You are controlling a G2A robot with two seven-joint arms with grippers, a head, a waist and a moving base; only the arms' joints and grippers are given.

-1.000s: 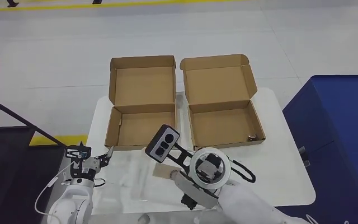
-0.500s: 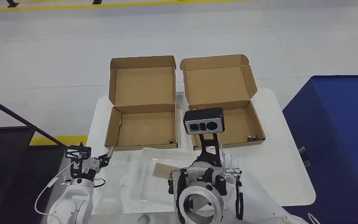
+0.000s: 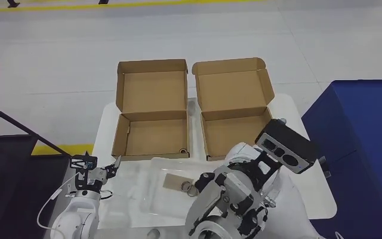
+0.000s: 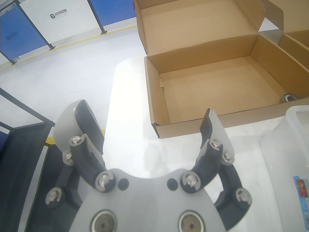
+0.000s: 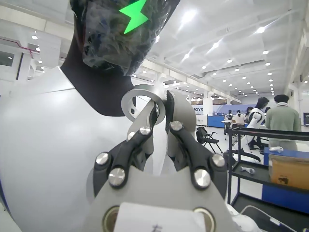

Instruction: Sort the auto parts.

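Observation:
My right gripper (image 5: 161,112) is shut on a silver metal ring (image 5: 144,100) and is turned upward, off the table. The right arm (image 3: 239,191) rises over the table's front right, partly covering the right cardboard box (image 3: 233,128). Open and holding nothing, my left gripper (image 4: 146,115) hangs over the table's front left corner, short of the left cardboard box (image 4: 217,85). A small dark bearing (image 4: 288,97) lies in that box's front right corner (image 3: 182,150). More loose rings (image 3: 190,190) rest in a clear plastic tray (image 3: 149,197).
Both boxes stand open at the back of the white table (image 3: 107,119), lids raised. The clear tray (image 4: 289,141) takes up the front middle. A blue cabinet (image 3: 352,137) stands close on the right, and a black frame (image 3: 24,128) on the left.
The right arm has swung its wrist from in front of the left box across to the right box, turning as it went. The left arm has kept still.

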